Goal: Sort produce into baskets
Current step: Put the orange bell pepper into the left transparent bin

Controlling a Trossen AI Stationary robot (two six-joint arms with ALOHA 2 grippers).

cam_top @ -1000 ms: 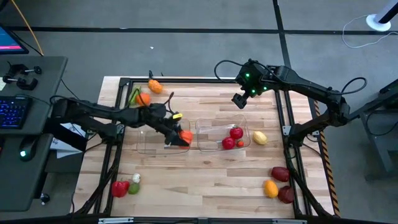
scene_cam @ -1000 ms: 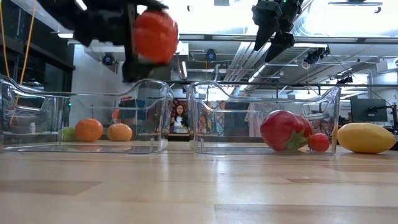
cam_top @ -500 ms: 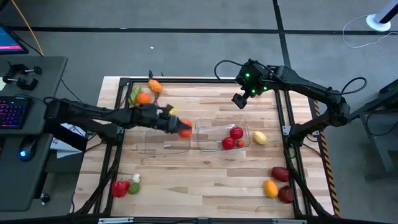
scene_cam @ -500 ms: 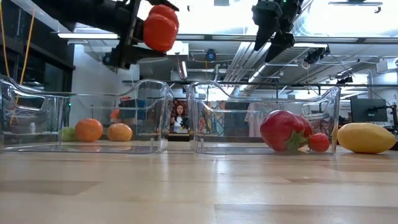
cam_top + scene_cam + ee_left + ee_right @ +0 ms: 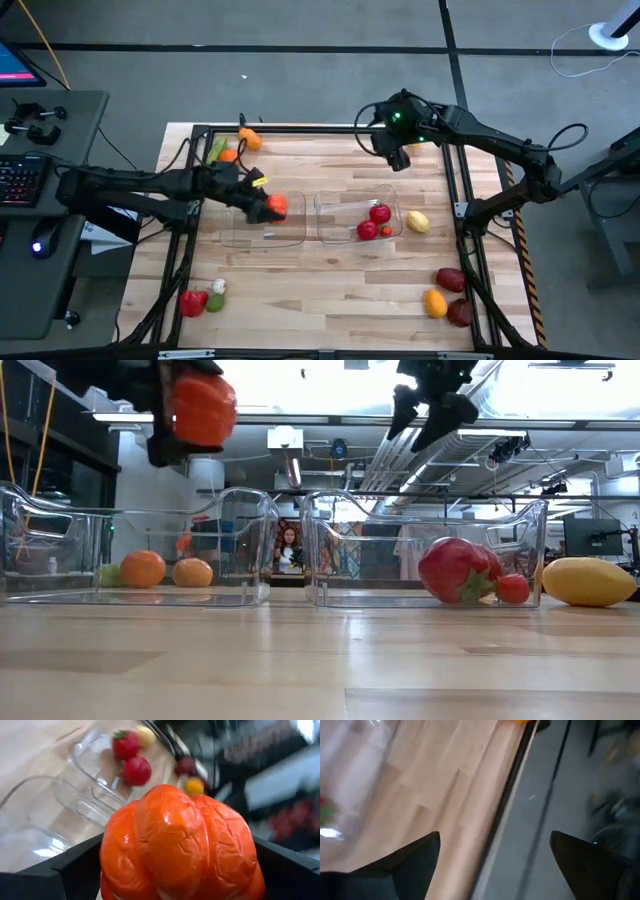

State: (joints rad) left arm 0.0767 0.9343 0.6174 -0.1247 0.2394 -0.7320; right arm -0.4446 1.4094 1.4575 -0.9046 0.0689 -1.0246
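1. Your left gripper (image 5: 270,207) is pinching a lumpy orange toy pumpkin-like piece (image 5: 276,206) high above the left clear plastic tub (image 5: 235,236); the low view shows it well over the rim.
2. Centre it over the tub's bare floor, lower inside the walls, then spread the fingers, so it cannot bounce out.
3. The right clear plastic tub (image 5: 330,205) holds red pieces (image 5: 379,213); a yellow lemon-shaped piece (image 5: 418,221) lies just outside it.
4. Your right gripper (image 5: 396,157) hangs near the table's far edge, fingers spread, empty.
5. Since half a second ago, the left gripper has pulled the orange piece back from the gap between the tubs; the right gripper has swung farther back.
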